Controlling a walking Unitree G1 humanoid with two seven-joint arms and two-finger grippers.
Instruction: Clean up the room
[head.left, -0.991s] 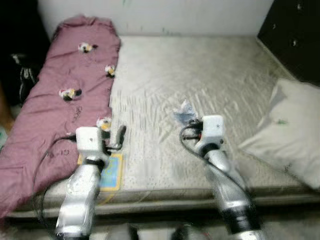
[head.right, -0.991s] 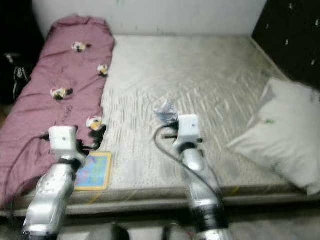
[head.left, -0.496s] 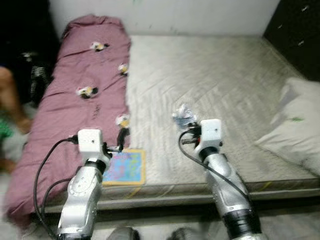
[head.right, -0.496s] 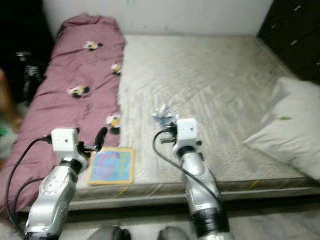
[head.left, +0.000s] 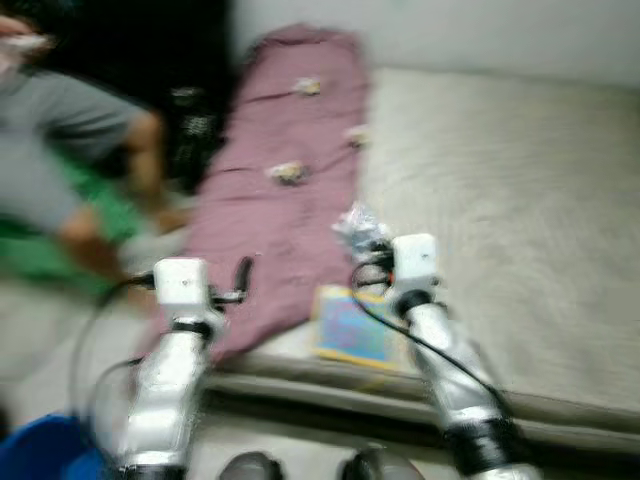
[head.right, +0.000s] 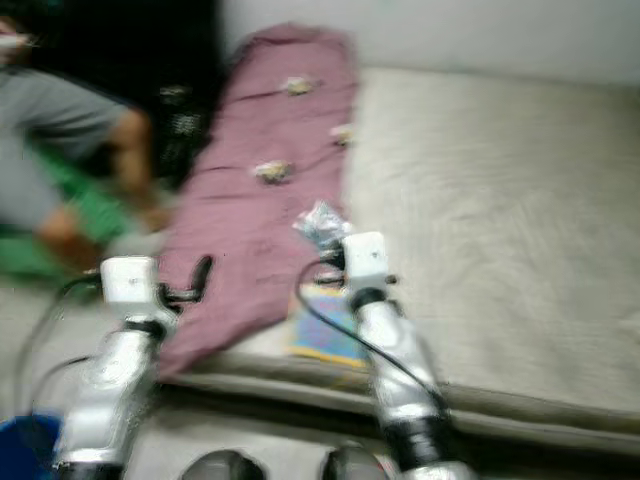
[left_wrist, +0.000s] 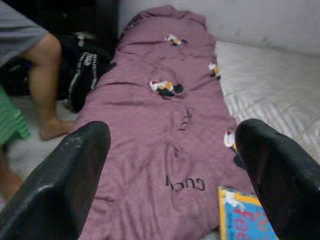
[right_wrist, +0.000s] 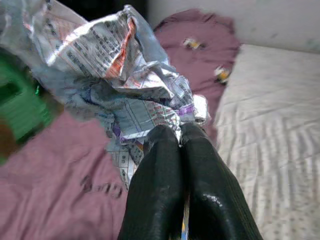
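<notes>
my view has swung left: the pillow is gone from frame and a person's leg (head.left: 140, 150) appears upper left. my right gripper (right_wrist: 181, 145) stays clamped on the crumpled wrapper (right_wrist: 120, 75), frame centre; left gripper (left_wrist: 170, 165) gapes empty, so i'm likely carrying trash off

Both silver arms extend forward, elbows bent. Left gripper (left_wrist: 170, 165) is raised at the robot's left, fingers (left_wrist: 65, 185) spread wide with nothing between them. Right gripper (right_wrist: 181, 137) is raised ahead, fingers (right_wrist: 160, 175) pressed together on a crumpled wrapper (right_wrist: 120, 75)
</notes>
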